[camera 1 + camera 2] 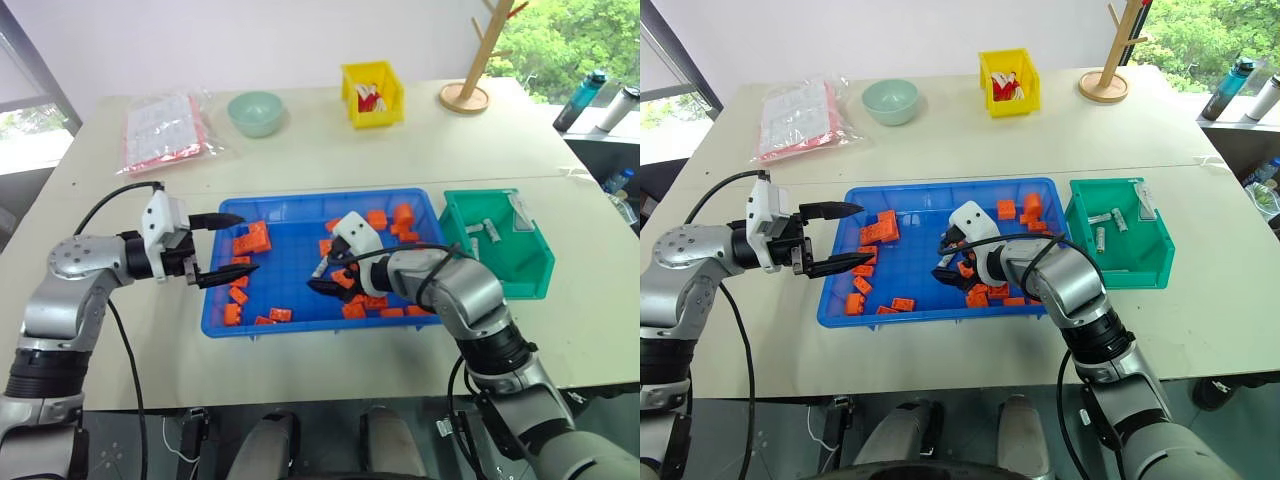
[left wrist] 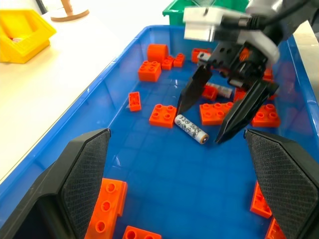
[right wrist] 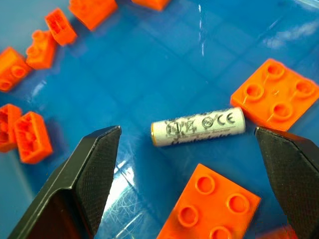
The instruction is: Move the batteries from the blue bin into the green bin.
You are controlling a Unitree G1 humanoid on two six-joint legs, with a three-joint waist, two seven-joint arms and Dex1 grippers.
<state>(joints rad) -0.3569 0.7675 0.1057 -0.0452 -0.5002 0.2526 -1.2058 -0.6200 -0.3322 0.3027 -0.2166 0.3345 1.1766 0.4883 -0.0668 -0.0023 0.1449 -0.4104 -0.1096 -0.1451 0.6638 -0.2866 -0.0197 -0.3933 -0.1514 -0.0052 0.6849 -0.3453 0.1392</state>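
On the pale tabletop, the large shallow bright-blue plastic bin lies in the middle, strewn with orange toy bricks along its left part and its right and near edges. The right gripper hangs inside the bin with its two black fingers spread wide, tips angled down on either side of a small white cylindrical battery that lies flat on the blue floor; the fingers stand clear of it and nothing is pinched. Close around that battery sit flat orange bricks: one just beside its end and another just beside its long side, crowding the space where the fingertips come down. The left gripper hovers over the bin's left edge, its fingers likewise spread and empty, pointing across the bin toward the right gripper. Just beside the blue bin's right end stands the small deep green plastic bin, with a few more batteries lying on its bottom. Farther back on the table are a small yellow plastic bin, a pale-green round bowl, a clear plastic bag with red-and-white contents and a wooden peg stand, all well apart from the work.
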